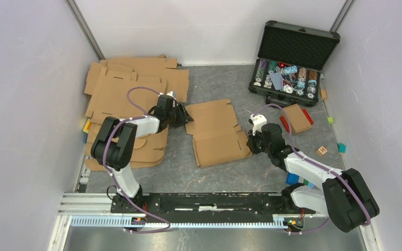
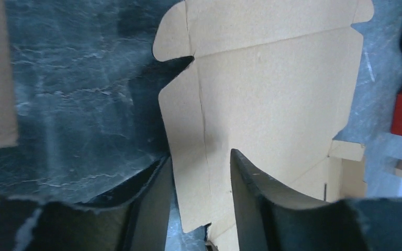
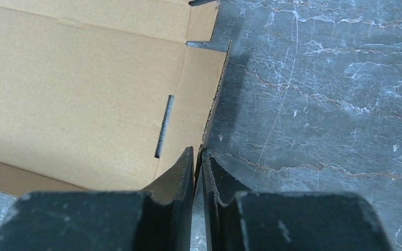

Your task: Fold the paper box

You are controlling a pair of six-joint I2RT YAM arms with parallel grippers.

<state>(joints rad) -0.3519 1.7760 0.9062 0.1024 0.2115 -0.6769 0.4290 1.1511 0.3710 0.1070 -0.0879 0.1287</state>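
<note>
Grey, stone-looking surface lies under my arms, with white walls around it. The paper box lies in the middle of the surface, between my two arms. It is nearly all flat. I can see its fold lines, its cut flaps and a thin slot. Some sides stand partly up, and no flap is tucked in.

My left claw is at the side of the box that faces the left edge of the surface. Its two fingers stand apart, with one flap between them. I cannot tell if they touch the card, so I would not say I have hold of it.

My right claw is at the box's corner nearest the right and near edges. Its fingers are almost together, and they pinch the thin rim of the card. So this claw has the box.

I think the job has only just begun. Both claws are at the box, and some sides are partly up. I have yet to finish lifting the sides, bend the flaps, push the tabs into the slots and close the top.

A heap of other flat cards lies by the far left corner. A black case of chips stands open by the far right corner.
</note>
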